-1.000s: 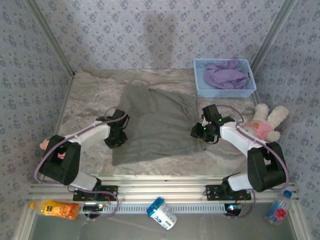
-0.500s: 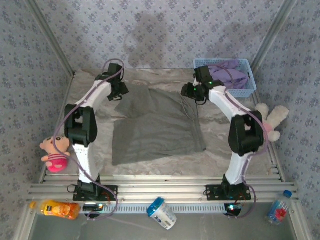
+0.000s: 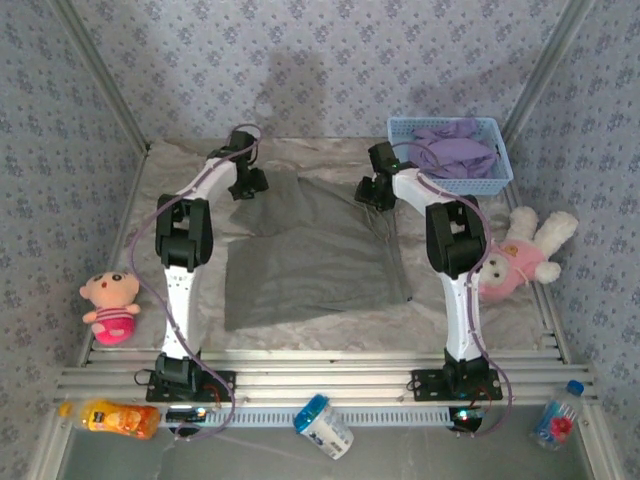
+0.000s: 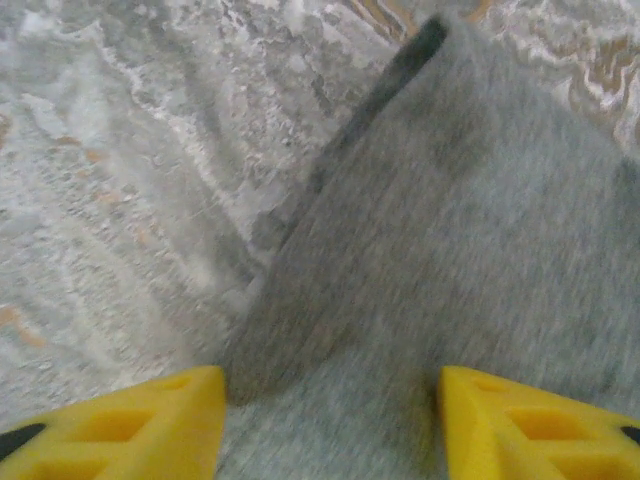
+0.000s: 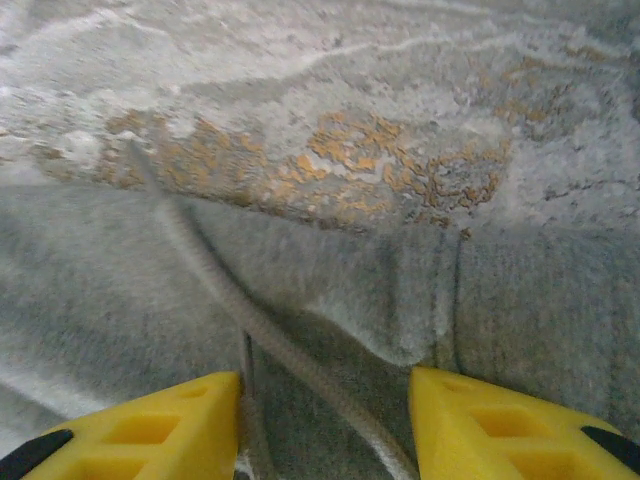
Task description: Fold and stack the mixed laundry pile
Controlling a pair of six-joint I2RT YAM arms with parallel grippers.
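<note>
Both arms, up from mid-cloth, now reach far corners of the plain gray soft garment (image 3: 310, 250). Left gripper (image 4: 330, 385) and right gripper (image 5: 325, 385) sit half-spread astride cloth, nothing pinched. Grab hem edges evenly and skip the thin gray drawstring (image 5: 270, 340).

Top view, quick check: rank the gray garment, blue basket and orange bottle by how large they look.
1. gray garment, clearly largest
2. blue basket
3. orange bottle, clearly smallest
</note>
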